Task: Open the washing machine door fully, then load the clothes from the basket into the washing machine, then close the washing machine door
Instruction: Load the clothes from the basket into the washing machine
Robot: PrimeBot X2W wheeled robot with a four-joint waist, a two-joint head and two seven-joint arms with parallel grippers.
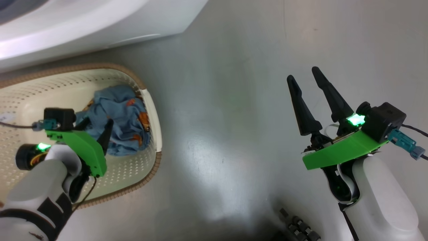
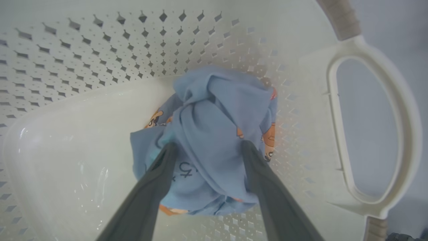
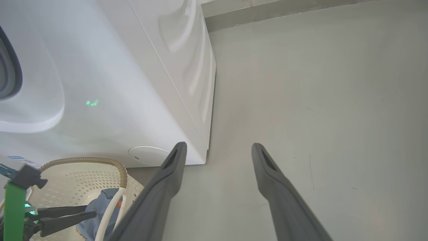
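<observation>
The cream perforated basket (image 1: 152, 110) stands on the floor at the left, just below the white washing machine (image 1: 100, 20). A crumpled bundle of light-blue clothes (image 1: 123, 117) with orange bear prints lies at its right end. My left gripper (image 1: 97, 124) reaches down into the basket. In the left wrist view the left gripper (image 2: 208, 146) is open, its fingers straddling the clothes (image 2: 220, 97) near the basket's handle (image 2: 374, 50). My right gripper (image 1: 303, 74) is open over bare floor at the right, holding nothing. The washing machine door is partly in view.
The right wrist view looks past the right gripper (image 3: 218, 146) at the machine's front corner (image 3: 117, 83), with a round cover (image 3: 147, 154) low on it, and the basket (image 3: 83, 177) below. Grey floor (image 1: 234, 117) spreads between the arms. A dark ridged part (image 1: 297, 227) lies at the bottom edge.
</observation>
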